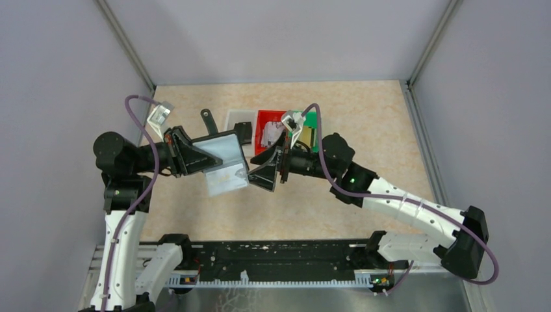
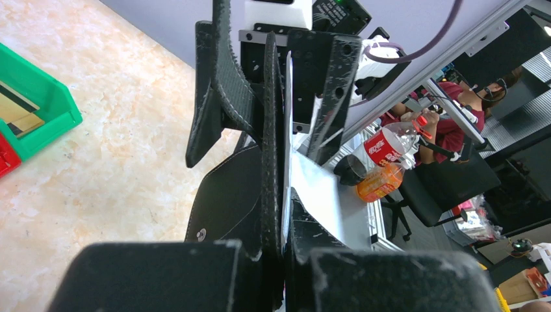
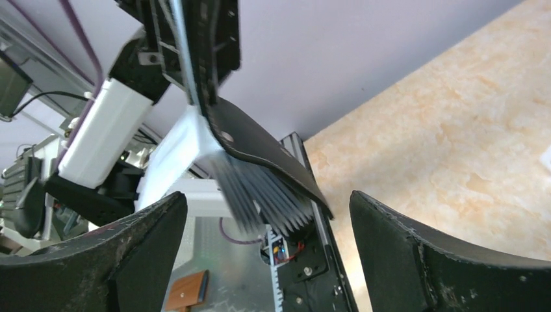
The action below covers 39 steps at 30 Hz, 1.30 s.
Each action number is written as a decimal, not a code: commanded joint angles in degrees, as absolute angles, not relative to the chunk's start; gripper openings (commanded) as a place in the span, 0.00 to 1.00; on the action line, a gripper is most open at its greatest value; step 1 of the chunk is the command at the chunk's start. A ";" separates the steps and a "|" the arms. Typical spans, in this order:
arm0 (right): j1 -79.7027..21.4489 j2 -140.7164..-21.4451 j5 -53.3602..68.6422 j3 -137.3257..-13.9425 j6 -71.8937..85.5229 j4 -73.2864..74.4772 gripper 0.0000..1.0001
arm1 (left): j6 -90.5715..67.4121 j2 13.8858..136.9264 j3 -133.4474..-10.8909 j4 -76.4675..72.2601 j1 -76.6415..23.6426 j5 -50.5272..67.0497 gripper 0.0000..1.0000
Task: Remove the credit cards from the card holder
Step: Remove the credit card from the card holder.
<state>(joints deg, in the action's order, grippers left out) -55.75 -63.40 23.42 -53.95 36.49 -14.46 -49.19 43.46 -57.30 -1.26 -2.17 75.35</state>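
Under both arms lies the beige mottled surface (image 1: 364, 130), walled in by grey panels.

(a) Arms. From my remote seat I see the left arm (image 1: 123, 221) and the right arm (image 1: 396, 201) reaching inward until their wrists face each other above the middle of the surface.

(b) Bins. Three small bins stand in a row behind the wrists: a white bin (image 1: 237, 118), a red bin (image 1: 265, 120) and a green bin (image 1: 313, 123), each touching the next. A tan card (image 2: 16, 112) lies flat in the green bin. A grey card (image 1: 270, 134) shows in the red bin, though it is too small for me to be certain of it.

(c) Card holder. The card holder (image 3: 260, 146) hangs in the air between the two wrists, clear of the surface. Its black flap, with a small round snap, curls outward. Pale panels (image 1: 224, 162) spread from it. I cannot tell whether these are cards or sleeves, and in the right wrist view their lower edge is a blurred grey fan.

(d) Left pincer. The left pincer (image 2: 282, 250) is closed tight, its fingers pinching the holder's black leather and a pale panel together at one end.

(e) Right pincer. The right pincer (image 3: 266, 205) has its fingers spread wide and grips nothing. The holder's free end sits in the gap between the fingers (image 2: 214, 84). I cannot tell whether either finger touches it.
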 commanded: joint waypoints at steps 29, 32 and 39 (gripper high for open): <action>-57.63 -72.66 27.33 -60.41 43.82 -40.02 0.48 | -58.93 43.01 -57.12 -6.82 -2.38 75.62 0.00; -57.63 -73.65 28.23 -60.53 46.08 -42.06 0.26 | -62.68 43.75 -56.78 -8.12 -2.38 74.39 0.02; -57.62 -73.00 29.19 -60.01 48.04 -43.39 0.03 | -51.25 44.36 -59.18 6.35 -2.37 67.69 0.30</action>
